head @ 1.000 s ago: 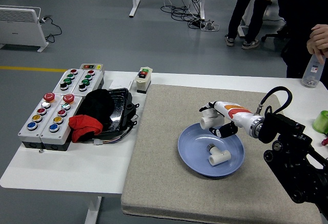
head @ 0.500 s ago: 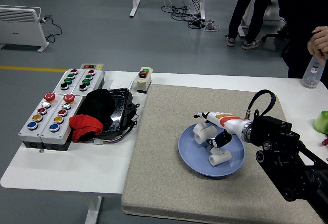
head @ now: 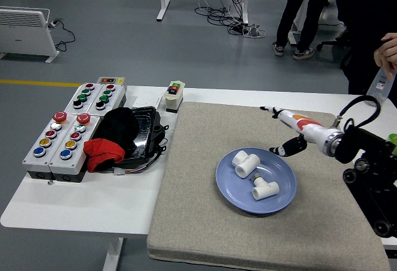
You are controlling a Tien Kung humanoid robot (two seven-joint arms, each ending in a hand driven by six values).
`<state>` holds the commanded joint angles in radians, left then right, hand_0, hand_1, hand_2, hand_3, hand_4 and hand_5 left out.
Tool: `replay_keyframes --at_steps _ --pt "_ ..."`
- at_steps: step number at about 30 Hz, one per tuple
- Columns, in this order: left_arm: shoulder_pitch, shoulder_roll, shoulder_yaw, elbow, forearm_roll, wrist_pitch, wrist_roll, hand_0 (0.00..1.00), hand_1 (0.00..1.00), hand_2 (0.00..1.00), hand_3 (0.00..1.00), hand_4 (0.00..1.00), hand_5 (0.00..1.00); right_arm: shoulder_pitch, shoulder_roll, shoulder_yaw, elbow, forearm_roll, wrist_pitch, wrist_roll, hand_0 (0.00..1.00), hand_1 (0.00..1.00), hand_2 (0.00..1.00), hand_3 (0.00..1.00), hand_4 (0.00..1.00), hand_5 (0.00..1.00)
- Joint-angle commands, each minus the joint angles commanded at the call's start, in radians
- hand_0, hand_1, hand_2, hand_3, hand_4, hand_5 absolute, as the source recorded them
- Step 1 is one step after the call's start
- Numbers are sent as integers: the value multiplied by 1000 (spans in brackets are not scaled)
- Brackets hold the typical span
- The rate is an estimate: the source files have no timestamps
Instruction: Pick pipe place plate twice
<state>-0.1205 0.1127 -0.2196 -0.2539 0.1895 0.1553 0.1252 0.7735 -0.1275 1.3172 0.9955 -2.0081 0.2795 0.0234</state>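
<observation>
A: right hand [head: 286, 129] just let go. Half a second back it was down over the blue plate [head: 227, 183] with the pipe fitting pinched; now it's lifted up and back toward the far right, fingers spread, holding nothing.

B: where'd the piece end up?

A: second pipe tee [head: 242, 163] lies on the plate's upper left, apart from the first tee [head: 265, 189] nearer the front rim. Both fully inside the rim, on the grey mat [head: 198, 234].

B: so two on the plate, that's the "twice"?

A: looks like it to me. Only the arm's retreat left. Left arm isn't in shot. Person at the far right holds a bottle [head: 376, 89], not involved.
</observation>
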Motion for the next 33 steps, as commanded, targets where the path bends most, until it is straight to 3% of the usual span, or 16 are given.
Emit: replay_keyframes --at_steps 2,4,5,7,10,12,16,17,24,33 --pt "-1 0 -3 0 2 0 1 626 591 546 577 204 998 -15 -32 52 48 84 -32 -30 917 870 975 954 706 254" --pt "-2 1 -2 1 5 0 0 626 591 546 577 204 998 -61 -89 125 124 175 -96 -90 917 870 975 954 706 254" --pt "-2 1 -2 1 6 0 0 626 591 547 577 204 998 -75 -104 150 153 214 -118 -110 865 827 921 902 579 315" --pt "-3 0 -4 2 10 1 0 626 591 547 577 204 998 -115 -134 209 211 299 -152 -147 865 827 921 902 579 315" --pt "-5 -1 -4 2 14 1 0 626 591 547 577 204 998 -174 -160 300 290 422 -188 -188 865 827 921 902 579 315" --pt "-6 -1 -5 3 17 1 1 626 592 546 577 204 998 -229 -170 374 351 507 -204 -218 858 815 908 879 594 369" --pt "-5 -2 -5 3 19 1 1 626 592 546 577 204 998 -325 -163 507 445 676 -224 -243 858 815 908 879 594 369" --pt "-5 -2 -7 3 22 1 2 626 592 546 577 203 998 -351 -159 544 467 721 -226 -248 837 802 883 857 609 406" --pt "-4 -4 -8 4 22 1 2 626 592 548 577 204 998 -474 -124 702 562 1009 -249 -255 832 795 875 850 612 411" --pt "-9 -5 -3 4 17 1 -3 626 594 547 577 204 998 -544 -75 813 615 1390 -270 -247 828 792 866 841 619 432"
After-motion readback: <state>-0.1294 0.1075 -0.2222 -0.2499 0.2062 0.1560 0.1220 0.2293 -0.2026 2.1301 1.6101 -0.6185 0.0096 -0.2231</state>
